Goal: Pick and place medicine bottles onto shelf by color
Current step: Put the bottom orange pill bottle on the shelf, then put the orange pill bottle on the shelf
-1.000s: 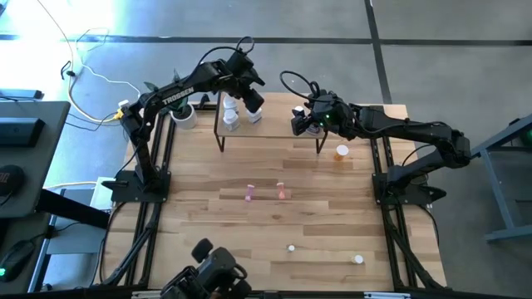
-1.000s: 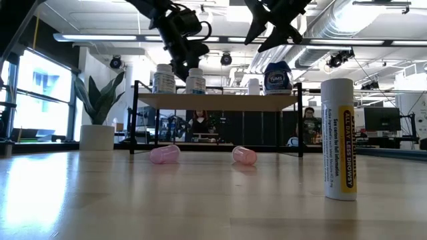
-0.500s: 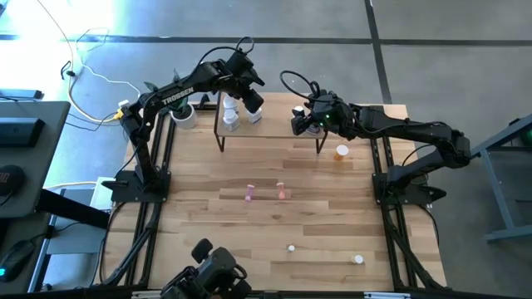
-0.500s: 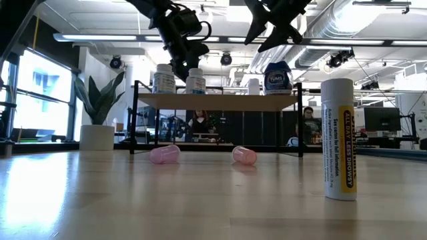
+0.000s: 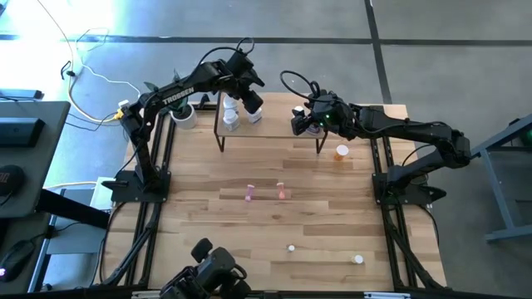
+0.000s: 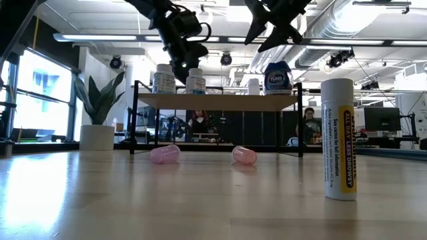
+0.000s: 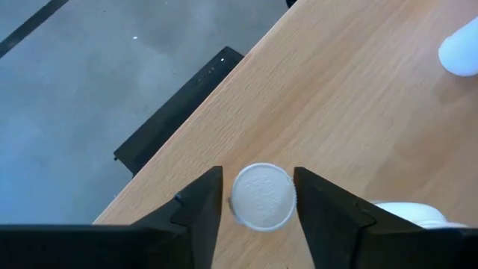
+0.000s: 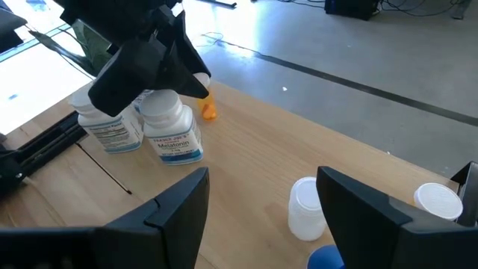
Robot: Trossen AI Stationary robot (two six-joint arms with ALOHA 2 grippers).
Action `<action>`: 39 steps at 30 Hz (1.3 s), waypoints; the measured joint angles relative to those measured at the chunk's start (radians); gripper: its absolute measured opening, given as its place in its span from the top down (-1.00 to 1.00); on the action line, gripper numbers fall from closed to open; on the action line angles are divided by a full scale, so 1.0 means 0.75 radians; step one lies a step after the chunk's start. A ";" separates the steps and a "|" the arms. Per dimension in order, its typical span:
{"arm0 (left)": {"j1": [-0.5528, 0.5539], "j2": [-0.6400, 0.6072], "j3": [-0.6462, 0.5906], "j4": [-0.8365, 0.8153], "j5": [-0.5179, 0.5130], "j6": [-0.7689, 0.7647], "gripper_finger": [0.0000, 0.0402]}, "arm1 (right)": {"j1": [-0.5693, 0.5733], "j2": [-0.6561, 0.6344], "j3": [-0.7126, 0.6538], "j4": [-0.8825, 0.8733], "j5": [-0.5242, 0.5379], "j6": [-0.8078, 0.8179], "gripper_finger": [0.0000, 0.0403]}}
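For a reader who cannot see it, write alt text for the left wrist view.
Looking straight down, the left end effector brackets the round white cap of a bottle standing on the light-wood shelf, narrow gaps on both sides. Grey floor lies beyond the shelf's edge.

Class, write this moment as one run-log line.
left gripper: open around orange bottle on shelf | right gripper: open, over shelf | pink bottles: on table

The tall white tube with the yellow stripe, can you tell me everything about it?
The tube is tall, white and round, likely plastic, with a rounded white top. A yellow band with dark print runs down its side, beside small black text. It stands upright on the wooden table, close to the low camera. It stands alone; neither gripper is near it. From above it shows as a small white dot.
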 joint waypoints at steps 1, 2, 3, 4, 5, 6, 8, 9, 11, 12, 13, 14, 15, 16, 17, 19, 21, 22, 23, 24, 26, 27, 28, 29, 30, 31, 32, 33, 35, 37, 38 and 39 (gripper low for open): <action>0.000 0.000 0.000 0.000 0.000 0.000 0.17 | 0.000 0.000 0.000 0.000 0.000 0.000 -0.18; 0.000 0.000 0.000 0.002 0.000 0.000 0.13 | 0.000 0.000 0.000 0.000 0.000 0.000 -0.18; 0.000 0.000 0.000 0.002 0.000 -0.002 0.10 | 0.000 0.000 0.000 0.000 0.000 0.000 -0.18; 0.000 0.000 0.000 0.002 0.000 -0.014 0.07 | 0.000 0.000 0.000 0.000 0.000 0.000 -0.18; 0.000 0.000 0.000 0.002 0.000 -0.027 0.04 | 0.000 0.000 0.000 0.000 0.000 0.000 -0.18; 0.000 0.000 0.000 0.004 0.000 -0.031 0.02 | 0.000 0.000 0.000 0.000 0.000 -0.001 -0.18; 0.000 0.000 0.000 0.005 0.000 -0.035 0.00 | 0.000 0.000 0.000 0.000 0.000 -0.001 -0.18; 0.000 0.000 0.000 0.006 0.000 -0.035 -0.01 | 0.000 0.000 0.000 0.000 0.000 -0.001 -0.18; 0.000 0.000 0.000 0.006 0.000 -0.035 -0.01 | 0.000 0.000 0.000 0.000 0.000 -0.001 -0.18; 0.000 0.000 0.000 0.007 0.000 -0.035 -0.01 | 0.000 0.000 0.000 0.000 0.000 -0.001 -0.18; 0.000 0.000 0.000 0.009 0.000 -0.032 -0.02 | 0.000 0.000 0.000 0.000 0.000 -0.001 -0.18; 0.000 0.000 0.000 0.013 0.000 -0.021 -0.02 | 0.000 0.000 0.000 0.000 0.000 -0.001 -0.18; 0.000 0.000 0.000 0.016 0.000 -0.014 -0.02 | 0.000 0.000 0.000 0.000 0.001 0.001 -0.18; 0.000 0.000 0.000 0.019 0.001 -0.014 -0.02 | 0.000 0.000 0.000 0.000 0.001 0.005 -0.18; 0.000 0.000 0.000 0.023 0.001 -0.014 -0.02 | 0.000 0.000 0.000 0.000 0.001 0.013 -0.18; 0.000 -0.002 0.001 0.033 0.001 -0.014 -0.02 | 0.000 0.000 0.000 0.000 0.001 0.031 -0.18; 0.000 -0.006 0.001 0.034 0.001 -0.012 -0.02 | 0.000 0.000 0.000 0.000 0.001 0.034 -0.18; 0.000 -0.007 0.001 0.037 0.001 -0.011 -0.02 | 0.000 0.000 0.000 0.000 0.001 0.034 -0.18; 0.000 -0.008 0.001 0.038 0.003 -0.011 -0.02 | 0.000 0.000 0.000 0.001 0.001 0.034 -0.18; 0.000 -0.010 0.001 0.035 0.004 -0.011 -0.02 | 0.000 0.000 0.000 0.000 0.001 0.034 -0.18; 0.000 -0.020 0.001 0.036 0.002 -0.009 -0.02 | 0.000 -0.003 0.000 -0.001 0.000 0.034 -0.18; 0.000 -0.030 0.001 0.037 0.002 -0.003 -0.02 | 0.000 -0.007 0.000 -0.002 0.001 0.034 -0.18; 0.000 -0.039 0.001 0.043 0.001 0.000 -0.02 | 0.001 -0.011 0.000 0.002 0.001 0.033 -0.18; 0.000 -0.048 0.002 0.048 0.001 0.000 -0.02 | 0.000 -0.020 0.000 0.001 0.001 0.033 -0.18; 0.000 -0.055 0.002 0.051 -0.001 0.000 -0.02 | 0.000 -0.028 0.000 -0.006 0.001 0.033 -0.18; 0.000 -0.062 0.002 0.054 -0.010 0.000 -0.02 | -0.002 -0.036 0.000 -0.005 0.004 0.031 -0.18; 0.000 -0.070 0.002 0.053 -0.018 -0.001 -0.02 | -0.002 -0.045 0.000 -0.008 0.003 0.030 -0.18; 0.001 -0.080 0.002 0.052 -0.027 -0.001 -0.02 | -0.002 -0.056 0.000 -0.015 0.004 0.029 -0.18; 0.000 -0.105 0.002 0.053 -0.044 -0.001 -0.02 | -0.002 -0.079 0.000 -0.029 0.006 0.023 -0.18; 0.000 -0.132 0.002 0.051 -0.049 -0.001 -0.02 | -0.002 -0.104 0.000 -0.046 0.008 0.003 -0.18; 0.000 -0.146 0.002 0.048 -0.049 0.000 -0.02 | -0.002 -0.116 0.000 -0.056 0.008 -0.005 -0.18; -0.001 -0.161 0.002 0.042 -0.048 -0.001 -0.02 | -0.002 -0.128 0.000 -0.061 0.009 -0.012 -0.18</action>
